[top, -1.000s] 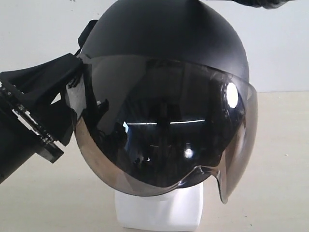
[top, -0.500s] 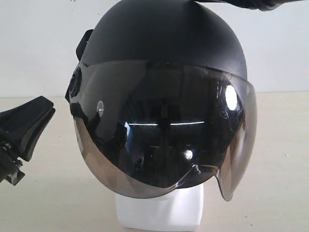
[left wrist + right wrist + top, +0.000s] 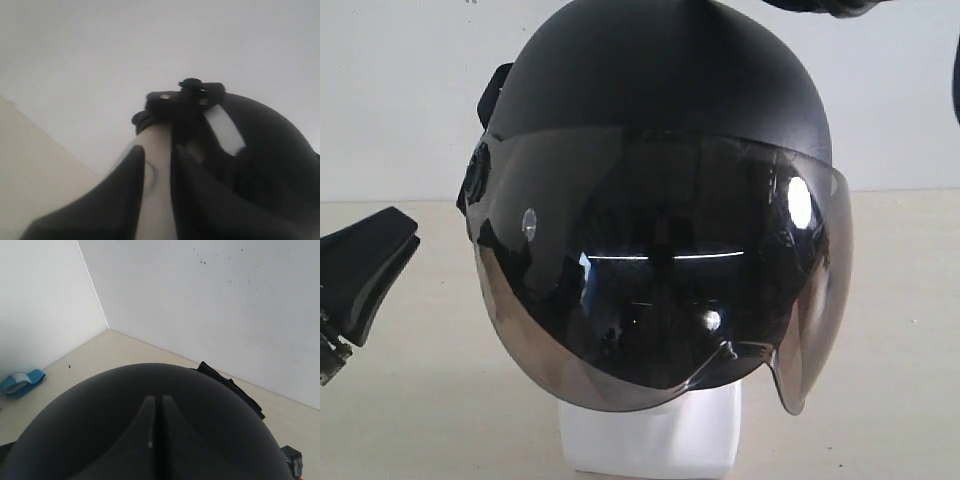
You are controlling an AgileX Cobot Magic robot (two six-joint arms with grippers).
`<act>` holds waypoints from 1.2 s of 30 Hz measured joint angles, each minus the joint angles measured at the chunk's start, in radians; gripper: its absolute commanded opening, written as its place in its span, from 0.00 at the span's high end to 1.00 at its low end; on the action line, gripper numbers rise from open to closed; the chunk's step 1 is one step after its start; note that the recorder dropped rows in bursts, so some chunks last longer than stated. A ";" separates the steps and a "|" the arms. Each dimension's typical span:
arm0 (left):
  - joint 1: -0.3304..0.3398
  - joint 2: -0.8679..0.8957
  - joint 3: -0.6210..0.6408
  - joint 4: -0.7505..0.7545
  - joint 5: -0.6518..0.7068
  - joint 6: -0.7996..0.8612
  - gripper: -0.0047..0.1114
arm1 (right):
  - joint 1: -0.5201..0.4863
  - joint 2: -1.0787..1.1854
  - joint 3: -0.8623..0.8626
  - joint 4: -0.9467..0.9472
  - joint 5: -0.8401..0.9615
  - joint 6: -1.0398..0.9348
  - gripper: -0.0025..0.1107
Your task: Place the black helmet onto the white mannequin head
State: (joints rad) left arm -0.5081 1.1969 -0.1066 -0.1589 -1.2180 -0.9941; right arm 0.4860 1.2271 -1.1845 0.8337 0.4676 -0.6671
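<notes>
The left end effector (image 3: 365,265) has let go and backed away. A second ago it was pressed to the side of the black helmet (image 3: 660,90). Now it sits off at 9 o'clock, apart from the helmet, its jaws a little open and holding nothing. The right end effector (image 3: 155,412) is at 12 o'clock over the crown, closed and empty; I cannot tell if it touches. The helmet sits on the white mannequin head (image 3: 650,440), whose neck block shows at 6 o'clock on the tabletop (image 3: 880,300). It has not slipped, so the job looks nearly done.
</notes>
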 measured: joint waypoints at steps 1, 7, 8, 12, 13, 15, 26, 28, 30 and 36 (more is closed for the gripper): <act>0.000 -0.016 -0.002 0.018 0.000 0.031 0.57 | 0.003 0.002 0.000 -0.002 -0.003 0.003 0.98; 0.000 -0.145 -0.075 0.105 0.070 0.291 0.42 | 0.011 0.004 0.000 -0.013 -0.011 0.013 0.98; 0.000 -0.175 -0.099 0.119 0.143 0.347 0.42 | 0.011 0.004 0.000 -0.013 -0.011 0.013 0.98; 0.000 -0.287 -0.226 0.159 0.572 0.592 0.42 | 0.011 0.004 0.000 -0.013 -0.011 0.022 0.98; 0.000 -0.310 -0.265 0.152 0.684 0.656 0.42 | 0.011 0.004 0.000 -0.013 -0.011 0.025 0.98; 0.000 -0.346 -0.333 0.139 0.858 0.775 0.42 | 0.011 0.004 0.000 -0.013 -0.011 0.025 0.98; 0.032 -0.410 -0.516 0.123 1.171 0.946 0.42 | 0.134 0.004 -0.006 -0.167 -0.074 0.148 0.98; 0.054 -0.410 -0.518 0.123 1.218 0.953 0.42 | 0.143 0.004 -0.006 -0.207 -0.083 0.190 0.98; 0.070 -0.410 -0.518 0.125 1.250 0.955 0.44 | 0.144 0.004 -0.006 -0.226 -0.085 0.215 0.98; 0.113 -0.410 -0.518 0.125 1.326 0.961 0.46 | 0.149 0.004 -0.008 -0.244 -0.094 0.234 0.98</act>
State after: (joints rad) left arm -0.3949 0.7870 -0.6241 -0.0337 0.1081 -0.0333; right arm 0.6351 1.2312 -1.1922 0.5900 0.3736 -0.4328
